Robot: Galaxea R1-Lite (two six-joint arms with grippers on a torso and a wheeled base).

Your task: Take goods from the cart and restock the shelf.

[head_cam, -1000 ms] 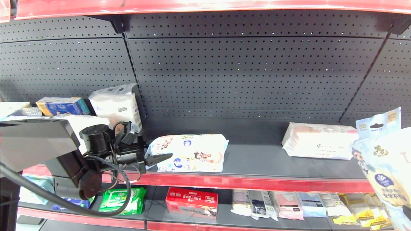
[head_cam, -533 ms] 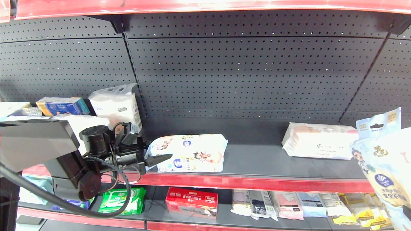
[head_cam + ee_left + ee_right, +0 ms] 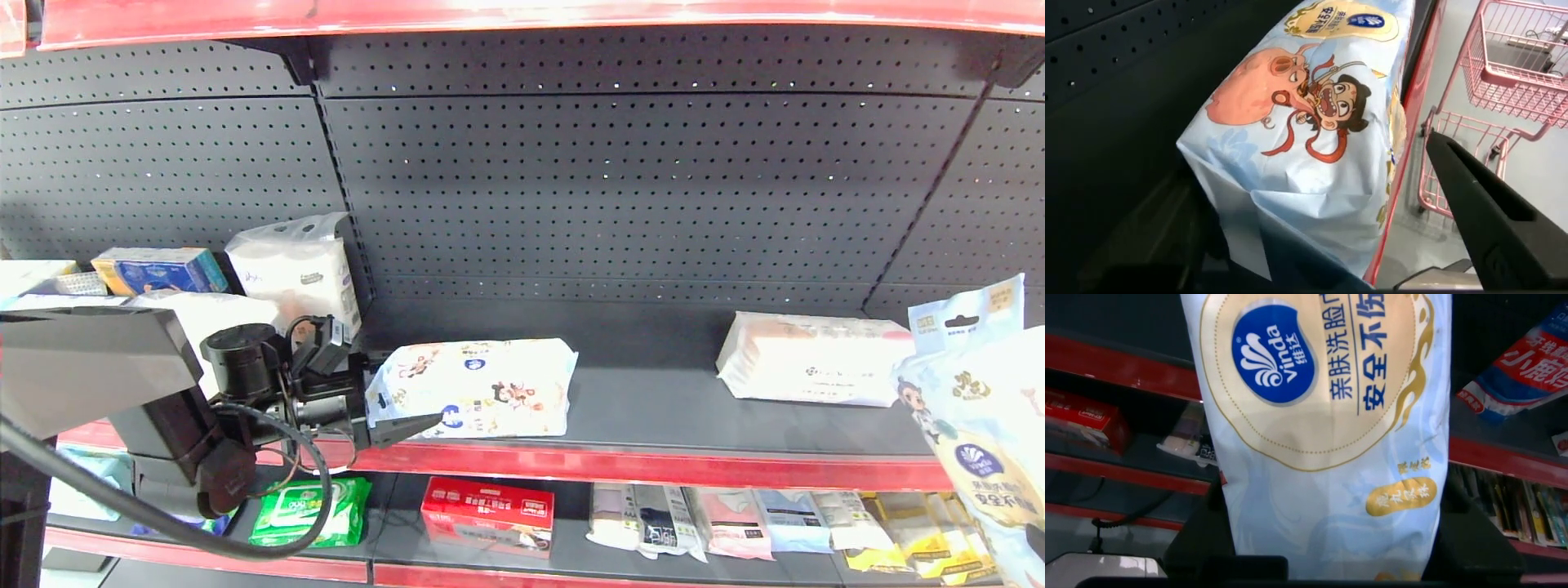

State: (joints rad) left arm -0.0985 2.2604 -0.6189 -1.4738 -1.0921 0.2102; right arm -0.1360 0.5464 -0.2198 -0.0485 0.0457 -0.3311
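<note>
I have the black pegboard-backed metal shelf (image 3: 653, 400) with its red front lip across the whole head view. At the right edge of the frame stands the tall pale-blue and cream plastic pouch with a cartoon figure and a hang-hole tab (image 3: 980, 425). It is upright in the air in front of the shelf, not resting on it. My right gripper (image 3: 1331, 518) is pinching its lower part, with a dark finger on either side of the bag in the right wrist view.

Left of centre, the soft white plastic pack printed with cartoon characters (image 3: 482, 388) lies flat at the shelf's front lip. My left gripper (image 3: 408, 390) is at its left end with the fingers spread. One finger is in front of the pack at the lip and the other is behind it, so the pack's end sits between them. I cannot tell whether either finger touches it.

At centre right, well apart from the cartoon pack, a flat white wrapped pack (image 3: 812, 359) lies toward the back of the same board. At left of centre a white plastic pack of paper rolls (image 3: 294, 265) stands against the pegboard. A pink wire cart (image 3: 1519, 73) shows at the upper right of the left wrist view.

On the lower shelf sit a red cardboard box (image 3: 487, 506) and, left of it, a green soft pack (image 3: 306, 510). A small blue box (image 3: 159, 269) lies at the far left.
</note>
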